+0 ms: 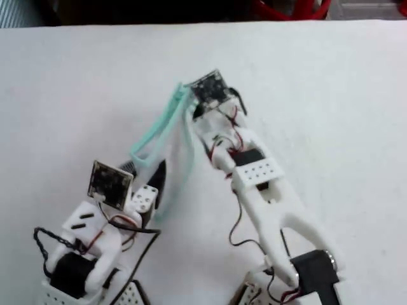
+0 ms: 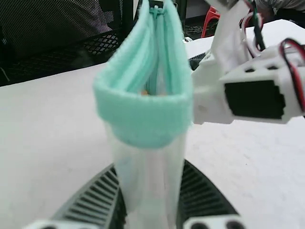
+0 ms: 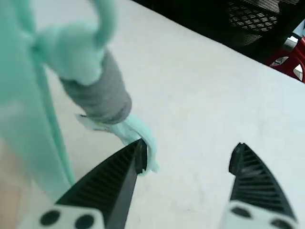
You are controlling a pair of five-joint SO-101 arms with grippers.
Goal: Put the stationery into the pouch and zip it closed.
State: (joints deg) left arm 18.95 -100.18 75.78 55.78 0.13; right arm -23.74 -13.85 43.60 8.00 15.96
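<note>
**A:** Item one, pouch?
**B:** Pouch (image 1: 173, 143), clear body with mint trim. It is over the table (image 1: 318, 76), stretched between the two arms. The trimmed mouth gapes open in the left wrist view. I cannot tell whether it touches the table.
**A:** Left gripper?
**B:** Left gripper (image 2: 148, 168), clamped on the pouch's clear end, one finger on each side.
**A:** Right gripper?
**B:** Right gripper (image 3: 188, 155), at the pouch's far end. Jaws wide apart, holding nothing. A mint strip touches one fingertip (image 3: 137, 153).
**A:** Anything else?
**B:** Grey sleeve (image 3: 102, 98) on the mint trim, near that fingertip.
</note>
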